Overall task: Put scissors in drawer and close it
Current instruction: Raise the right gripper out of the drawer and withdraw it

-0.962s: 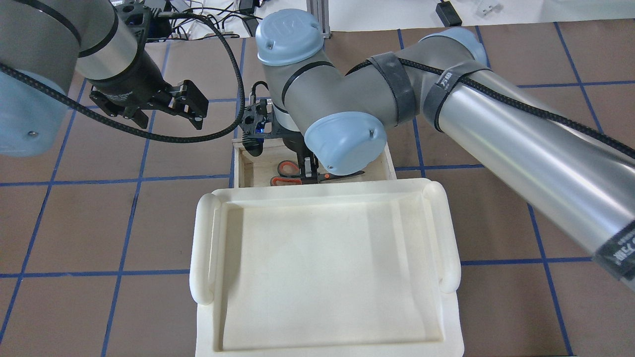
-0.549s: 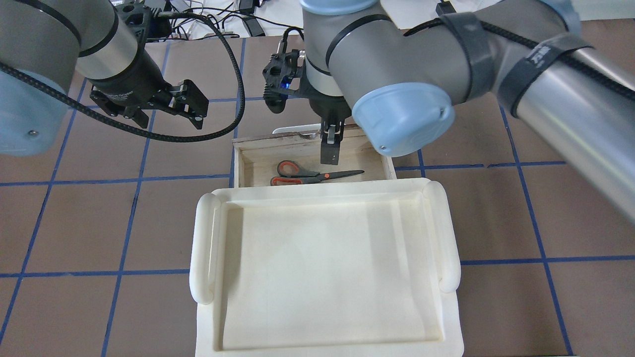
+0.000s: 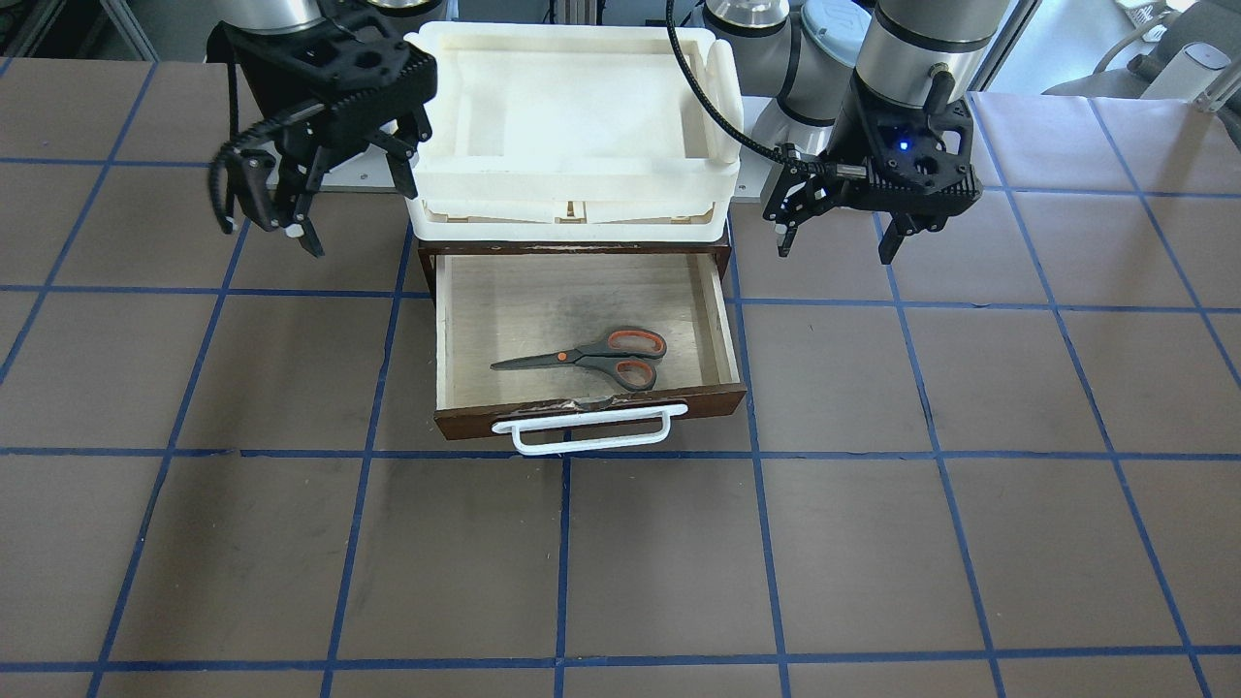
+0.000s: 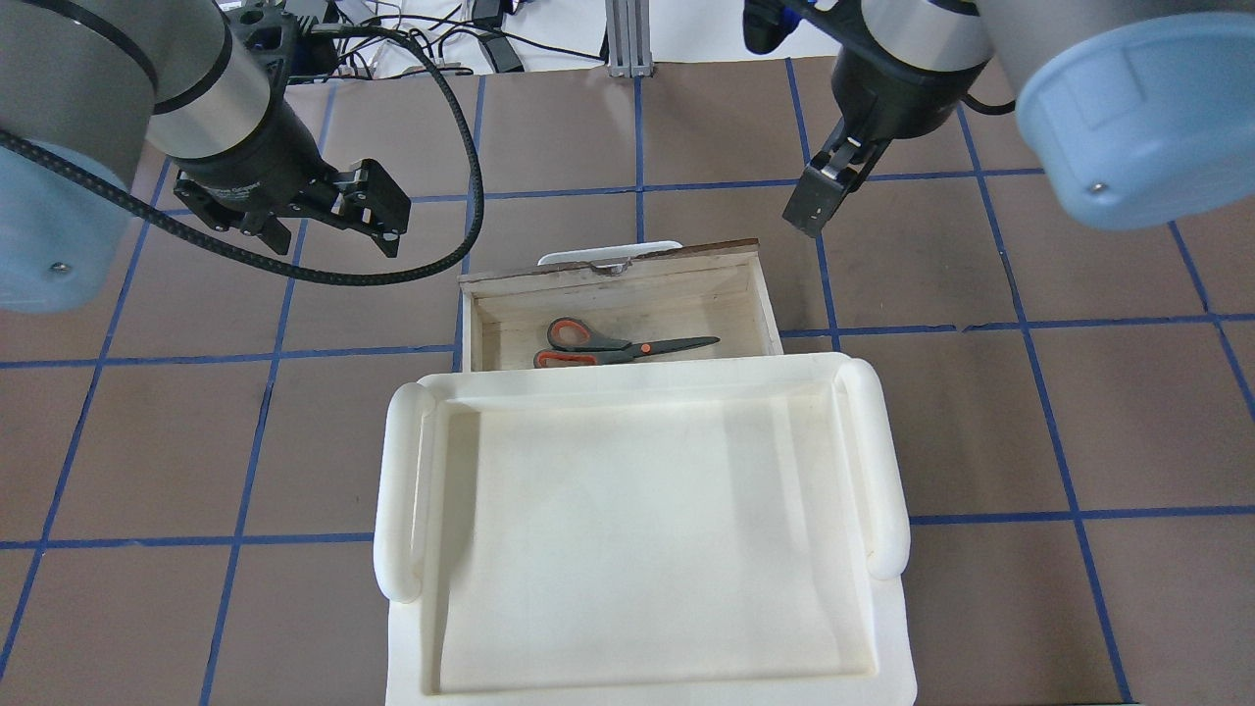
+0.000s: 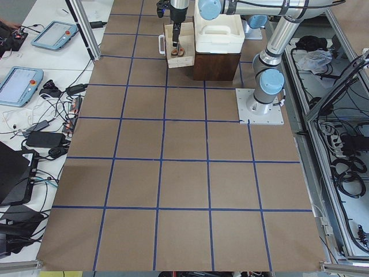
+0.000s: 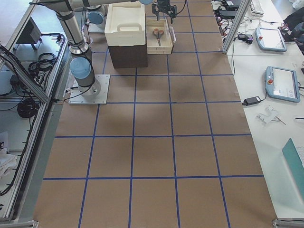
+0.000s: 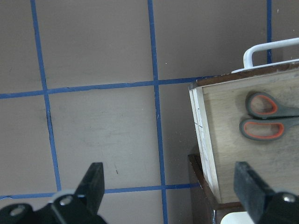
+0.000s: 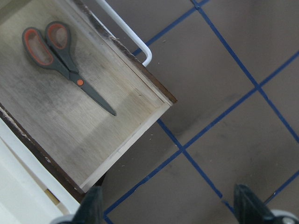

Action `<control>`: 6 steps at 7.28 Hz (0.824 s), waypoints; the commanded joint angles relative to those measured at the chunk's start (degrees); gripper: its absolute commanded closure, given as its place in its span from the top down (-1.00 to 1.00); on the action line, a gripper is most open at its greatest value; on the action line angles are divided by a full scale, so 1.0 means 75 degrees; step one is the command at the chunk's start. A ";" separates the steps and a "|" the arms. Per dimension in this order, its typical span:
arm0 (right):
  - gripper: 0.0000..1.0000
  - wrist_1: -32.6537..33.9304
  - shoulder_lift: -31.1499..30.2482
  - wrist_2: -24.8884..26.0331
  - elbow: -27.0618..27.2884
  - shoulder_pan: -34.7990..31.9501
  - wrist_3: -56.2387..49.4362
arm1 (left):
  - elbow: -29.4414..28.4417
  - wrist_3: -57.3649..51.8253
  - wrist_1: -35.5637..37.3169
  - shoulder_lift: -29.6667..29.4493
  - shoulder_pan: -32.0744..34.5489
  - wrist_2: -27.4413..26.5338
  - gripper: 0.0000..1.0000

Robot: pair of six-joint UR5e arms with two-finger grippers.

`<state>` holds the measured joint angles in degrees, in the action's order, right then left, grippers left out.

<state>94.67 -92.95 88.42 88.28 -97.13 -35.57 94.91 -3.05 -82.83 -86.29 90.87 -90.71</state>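
The scissors (image 3: pixel 591 359), with grey handles and orange-red inner loops, lie flat inside the open drawer (image 3: pixel 582 415). They also show in the overhead view (image 4: pixel 613 346) and both wrist views (image 7: pixel 264 116) (image 8: pixel 60 53). The drawer (image 4: pixel 608 277) is pulled out, with its white bar handle (image 3: pixel 582 433) at the front. My right gripper (image 4: pixel 819 201) is open and empty, hovering above the table beyond the drawer's right corner (image 3: pixel 271 233). My left gripper (image 4: pixel 328 221) is open and empty, hovering over the table left of the drawer (image 3: pixel 834 250).
A cream-white plastic tray (image 4: pixel 407 490) sits on top of the dark cabinet that holds the drawer. Brown table with blue tape grid lies all around. Cables and a metal post stand at the far edge (image 4: pixel 623 39).
My right gripper has lifted out of the drawer and swung away to the right and far side. The scissors stay lying in the drawer. The left arm has barely moved.
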 commanded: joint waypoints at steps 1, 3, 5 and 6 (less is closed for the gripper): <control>1.00 -0.0260 -0.0356 -0.0036 0.0018 0.0153 0.2450 | -0.0080 -0.0028 -0.0018 -0.0061 0.0001 -0.0023 1.00; 1.00 -0.0283 -0.0450 -0.0013 0.0018 0.0142 0.4008 | -0.0313 0.0007 0.0029 -0.0283 0.0059 0.0024 1.00; 1.00 -0.0365 -0.0450 -0.0059 0.0018 0.0142 0.4262 | -0.0571 0.0031 0.0075 -0.0842 0.0082 0.0094 1.00; 1.00 -0.0377 -0.0462 -0.0059 0.0018 0.0142 0.4889 | -0.0770 -0.0004 0.0667 -0.1438 0.0210 0.0129 1.00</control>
<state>92.12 -96.32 88.11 88.42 -96.10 -3.21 90.73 -2.92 -81.34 -92.47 91.65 -90.06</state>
